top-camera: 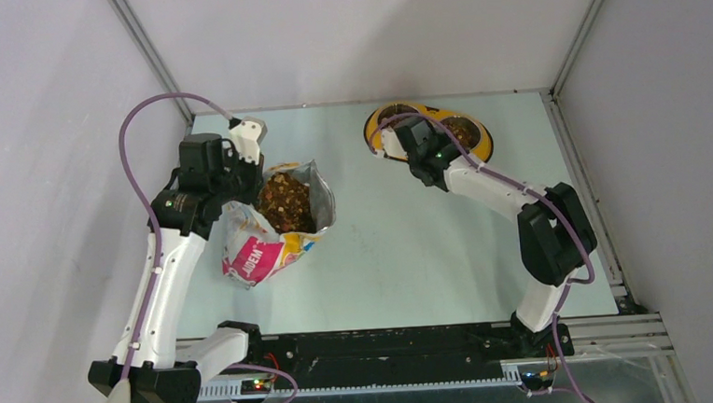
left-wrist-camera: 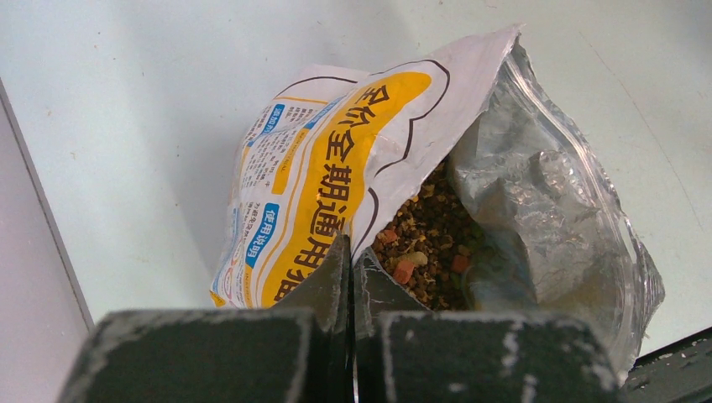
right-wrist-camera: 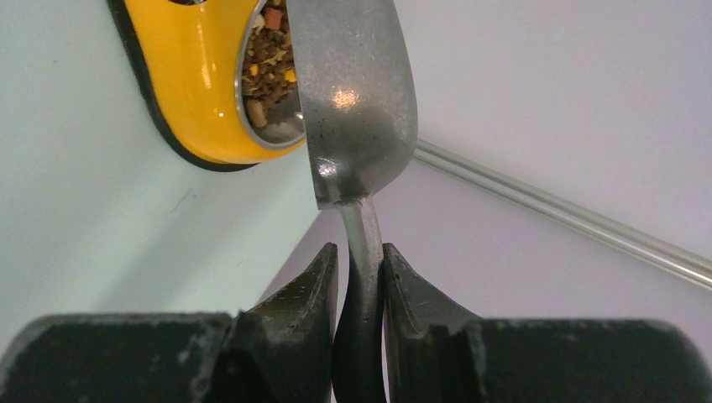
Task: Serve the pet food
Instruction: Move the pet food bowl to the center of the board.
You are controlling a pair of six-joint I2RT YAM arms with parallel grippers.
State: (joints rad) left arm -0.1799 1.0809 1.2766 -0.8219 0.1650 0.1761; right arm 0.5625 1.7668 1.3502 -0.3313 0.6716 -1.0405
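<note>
Closest to the left wrist camera, the left pincer (left-wrist-camera: 350,252) is pressed together on the near rim of the bag (left-wrist-camera: 336,168), holding its mouth open. Pet food (left-wrist-camera: 428,227) lies just beyond and right of the fingertips, heaped inside against the silver lining. From above, the bag leans on the table (top-camera: 411,235), its length running from the pink bottom at the near left to the mouth at the far right, opening upward. The right pincer (right-wrist-camera: 361,252) is clamped on the handle of the scoop (right-wrist-camera: 357,92), which points straight away from it, its bowl over the rim of the yellow feeder (right-wrist-camera: 193,84). More pet food (right-wrist-camera: 264,59) fills that feeder bowl, left of the scoop.
</note>
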